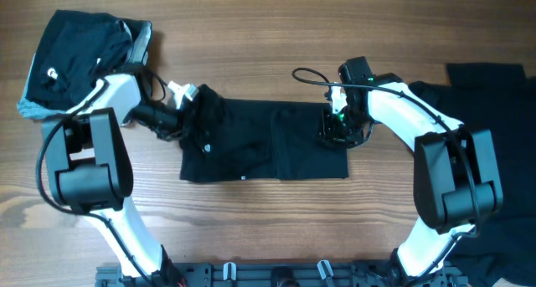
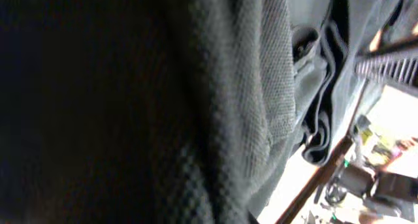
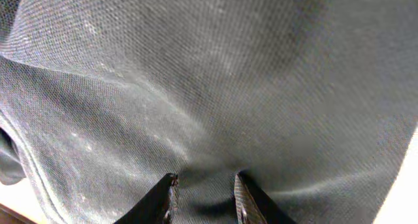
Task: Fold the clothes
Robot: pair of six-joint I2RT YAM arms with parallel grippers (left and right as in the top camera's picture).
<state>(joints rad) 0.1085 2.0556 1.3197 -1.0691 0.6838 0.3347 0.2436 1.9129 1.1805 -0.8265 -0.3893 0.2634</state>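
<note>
Overhead: on the wood-grain surface (image 1: 251, 228), the nearest garment is one black shirt (image 1: 276, 149). It lies midway between the arms as a long, flat rectangle running left to right, its sleeves seemingly turned in. The right part is smooth; the left end is bunched and raised.

Left jaws: closed together at that bunched end and judged to be clamped on the shirt. The left wrist view shows mostly dark knit cloth in hanging folds.

Right jaws: on the shirt's right end, with fingertips (image 3: 171, 196) apart and pressed into the fabric and a small pucker between them. Whether any cloth is caught cannot be told.

Material: soft, matte, fine-textured knit, limp and quick to crease.

Farther off, at far left, a compact stack (image 1: 71, 53) of black cloth lies folded, with a grey-blue piece (image 1: 29, 103) at its edge. At far right lies more black cloth (image 1: 486, 78), flat and partly out of frame.

Judgement: this shirt is part folded, with the end-to-end folds outstanding. The stack looks like finished work.
</note>
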